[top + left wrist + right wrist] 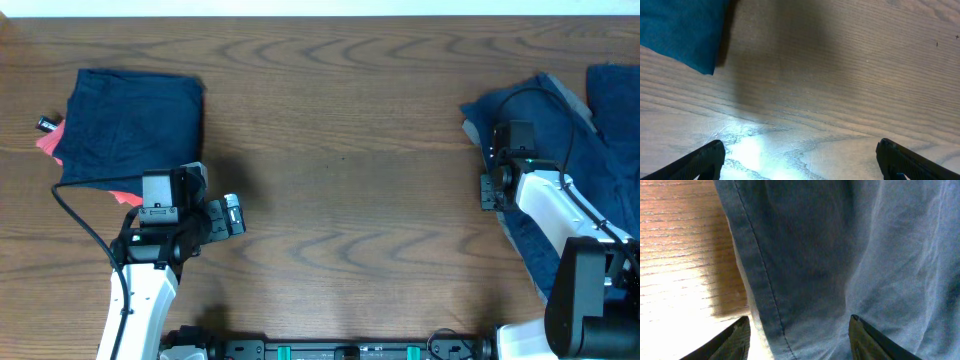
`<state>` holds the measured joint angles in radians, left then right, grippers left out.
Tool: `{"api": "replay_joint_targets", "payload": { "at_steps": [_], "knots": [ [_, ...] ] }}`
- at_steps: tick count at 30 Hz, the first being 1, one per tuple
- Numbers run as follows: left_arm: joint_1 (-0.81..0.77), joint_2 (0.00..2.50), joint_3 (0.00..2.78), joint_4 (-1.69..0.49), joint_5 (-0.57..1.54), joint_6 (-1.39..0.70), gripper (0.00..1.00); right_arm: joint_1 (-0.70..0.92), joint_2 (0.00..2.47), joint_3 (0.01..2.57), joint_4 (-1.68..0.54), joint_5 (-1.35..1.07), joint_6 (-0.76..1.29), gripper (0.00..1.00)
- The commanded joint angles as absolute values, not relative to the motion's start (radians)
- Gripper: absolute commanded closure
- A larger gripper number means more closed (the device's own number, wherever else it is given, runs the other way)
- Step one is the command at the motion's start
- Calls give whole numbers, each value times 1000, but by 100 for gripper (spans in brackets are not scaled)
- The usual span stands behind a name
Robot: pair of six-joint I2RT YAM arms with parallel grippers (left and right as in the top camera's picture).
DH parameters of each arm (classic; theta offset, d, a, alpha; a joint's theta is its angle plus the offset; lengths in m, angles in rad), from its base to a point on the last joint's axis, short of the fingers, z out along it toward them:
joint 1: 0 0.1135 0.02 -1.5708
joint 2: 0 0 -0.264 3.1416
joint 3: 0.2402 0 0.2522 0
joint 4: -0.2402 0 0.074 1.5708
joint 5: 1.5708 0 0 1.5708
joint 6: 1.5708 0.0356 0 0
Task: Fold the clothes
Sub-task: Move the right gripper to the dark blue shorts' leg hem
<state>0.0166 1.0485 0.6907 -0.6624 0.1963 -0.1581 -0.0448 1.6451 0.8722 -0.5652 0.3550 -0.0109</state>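
Observation:
A folded navy-blue garment [130, 125] lies at the far left, with a coral-red one [48, 143] peeking out beneath it. My left gripper [222, 205] hangs open just off its near right corner, over bare wood [799, 150]; only the navy corner [680, 30] shows in the left wrist view. At the right edge lies a rumpled heap of navy shorts [560, 130] with a light grey garment [572, 95] among them. My right gripper [492, 170] is down at the heap's left edge. Its fingers stand apart astride the stitched navy hem [760, 270], open [800, 325].
A small black object [45, 124] lies beside the coral-red cloth at the far left. The wooden table [350, 150] stretches between the two piles. The arm bases and a rail [340, 350] run along the near edge.

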Motion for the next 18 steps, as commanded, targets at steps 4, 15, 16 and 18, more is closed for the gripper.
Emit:
{"api": "replay_joint_targets", "payload": {
  "at_steps": [4, 15, 16, 18],
  "knots": [
    [16, 1051, 714, -665, 202, -162, 2, -61, 1656, 840, -526, 363, 3, 37],
    [16, 1051, 714, -665, 202, -162, 2, -76, 1656, 838, -520, 367, 3, 52],
    [16, 1051, 714, -665, 202, -162, 2, -81, 1656, 838, -520, 367, 3, 52],
    [16, 1051, 714, -665, 202, -162, 2, -94, 1656, 838, -520, 366, 3, 53]
  ]
}}
